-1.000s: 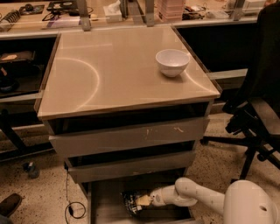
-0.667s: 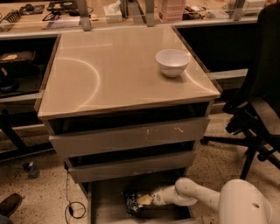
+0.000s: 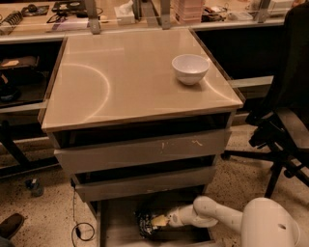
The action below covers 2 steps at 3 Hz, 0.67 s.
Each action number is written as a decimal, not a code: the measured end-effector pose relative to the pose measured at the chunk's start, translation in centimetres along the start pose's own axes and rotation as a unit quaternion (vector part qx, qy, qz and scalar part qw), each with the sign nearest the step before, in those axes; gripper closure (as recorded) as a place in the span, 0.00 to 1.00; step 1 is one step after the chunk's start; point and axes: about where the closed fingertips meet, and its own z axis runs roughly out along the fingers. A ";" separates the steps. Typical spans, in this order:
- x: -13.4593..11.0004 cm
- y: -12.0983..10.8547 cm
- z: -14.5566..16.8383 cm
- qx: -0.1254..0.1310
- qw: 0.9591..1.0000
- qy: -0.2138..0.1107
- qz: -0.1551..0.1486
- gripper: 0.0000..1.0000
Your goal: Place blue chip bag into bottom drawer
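Blue chip bag (image 3: 146, 223) is being touched at its right edge by the gripper (image 3: 161, 221), reaching in from the right, inside the open bottom drawer (image 3: 116, 234), near the middle of its visible part; whether it is being clamped cannot be told.

This looks like a robotics lab or workshop. At twelve o'clock a long workbench (image 3: 48, 23) carries tools (image 3: 65, 6) and a tissue box (image 3: 125, 13), a black office chair (image 3: 289, 111) stands at three o'clock, and a loose cable (image 3: 79, 230) lies on the speckled floor (image 3: 241, 178) at seven. At six o'clock the robot's gripper (image 3: 158, 221) reaches into the bottom drawer (image 3: 120, 226) of a beige cabinet (image 3: 130, 77).
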 end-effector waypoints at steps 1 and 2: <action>0.0 0.0 0.0 0.000 1.000 0.000 0.000 0.58; 0.0 0.0 0.0 0.000 1.000 0.000 0.000 0.35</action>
